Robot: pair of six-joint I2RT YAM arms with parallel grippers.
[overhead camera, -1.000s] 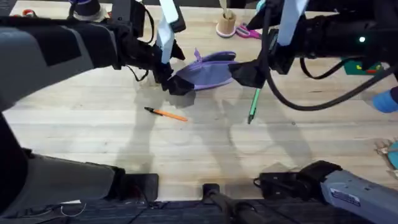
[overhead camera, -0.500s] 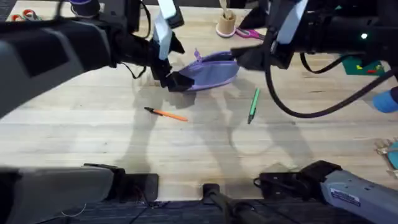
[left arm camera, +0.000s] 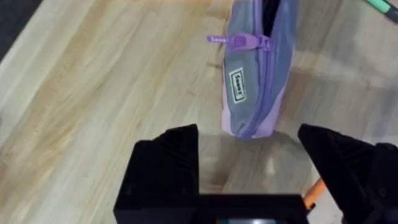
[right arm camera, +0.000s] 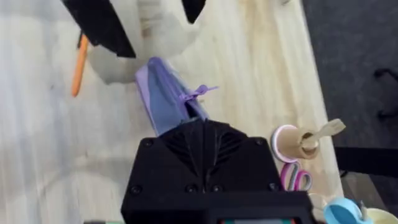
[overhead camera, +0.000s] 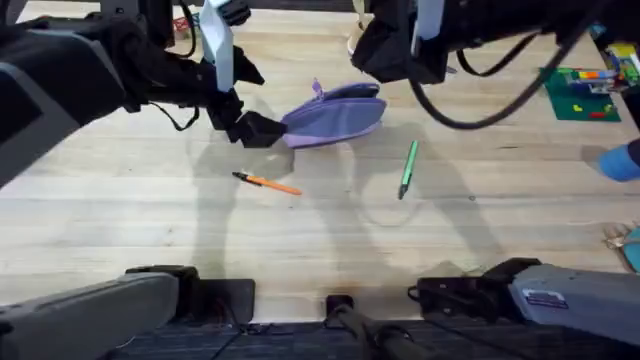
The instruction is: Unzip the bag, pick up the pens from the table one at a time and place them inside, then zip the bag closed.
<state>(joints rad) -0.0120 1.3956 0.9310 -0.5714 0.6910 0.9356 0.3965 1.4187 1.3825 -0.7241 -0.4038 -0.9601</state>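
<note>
The lavender bag [overhead camera: 335, 112] lies on the table [overhead camera: 150, 230], its zipper partly open near one end [left arm camera: 270, 12] and its purple pull [left arm camera: 239, 42] sticking out sideways. My left gripper [overhead camera: 256, 129] is open just off the bag's left end, with bare wood between its fingers [left arm camera: 168, 163]. My right gripper [overhead camera: 372, 58] hangs shut above the bag's back right and holds nothing; its closed tips [right arm camera: 202, 124] point down at the bag [right arm camera: 163, 99]. The orange pen [overhead camera: 267, 182] lies in front of the bag on the left. The green pen [overhead camera: 407, 168] lies in front on the right.
A wooden spool [overhead camera: 363, 40] and pink-handled scissors [right arm camera: 296, 178] sit behind the bag at the table's far edge. A green mat with small coloured items [overhead camera: 580, 92] lies at the back right. Blue things [overhead camera: 615, 160] show at the right edge.
Both grippers have let go of the bag. The left one drew back to the left and the right arm moved back. The bag settled flat on the table.
</note>
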